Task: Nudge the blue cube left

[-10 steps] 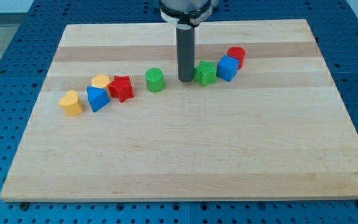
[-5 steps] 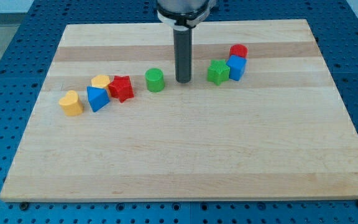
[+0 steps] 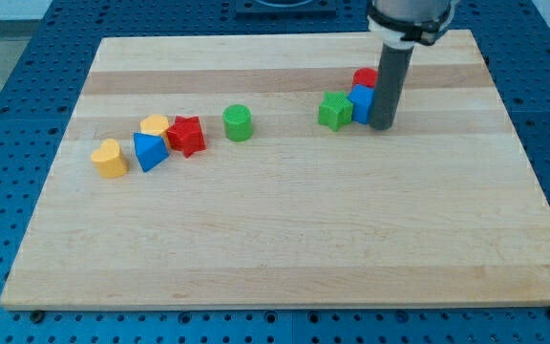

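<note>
- Blue cube (image 3: 359,103) sits toward worktop (image 3: 275,239) top-right corner, between green block (image 3: 333,111) and rod.
- My tip (image 3: 382,126) touches its right face, placed to push left.
- No gripper fitted; open/closed state cannot be told.

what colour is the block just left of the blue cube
Green, touching the blue cube on its left side; the single camera view shows it clearly.

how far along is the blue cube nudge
Done: my tip sits at the blue cube's right side in the view, apparently touching, placed for a leftward push. In hand: the push itself, seemingly just starting. Left: sliding the cube left; the green block touches its left side and the red block sits just behind, so both may shift.
</note>
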`<state>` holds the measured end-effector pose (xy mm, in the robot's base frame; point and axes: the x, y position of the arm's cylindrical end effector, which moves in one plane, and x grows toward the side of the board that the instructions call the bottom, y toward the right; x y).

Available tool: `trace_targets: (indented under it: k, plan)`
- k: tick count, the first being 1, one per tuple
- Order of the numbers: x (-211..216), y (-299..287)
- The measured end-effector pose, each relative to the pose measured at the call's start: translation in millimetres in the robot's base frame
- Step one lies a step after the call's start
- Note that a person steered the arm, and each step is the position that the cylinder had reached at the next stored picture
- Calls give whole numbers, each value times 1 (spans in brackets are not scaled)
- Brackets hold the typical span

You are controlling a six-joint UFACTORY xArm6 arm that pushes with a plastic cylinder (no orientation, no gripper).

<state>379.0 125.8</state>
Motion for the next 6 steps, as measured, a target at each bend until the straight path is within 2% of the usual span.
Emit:
trace_targets:
  k: [6]
  plan:
    - [-16,-1]
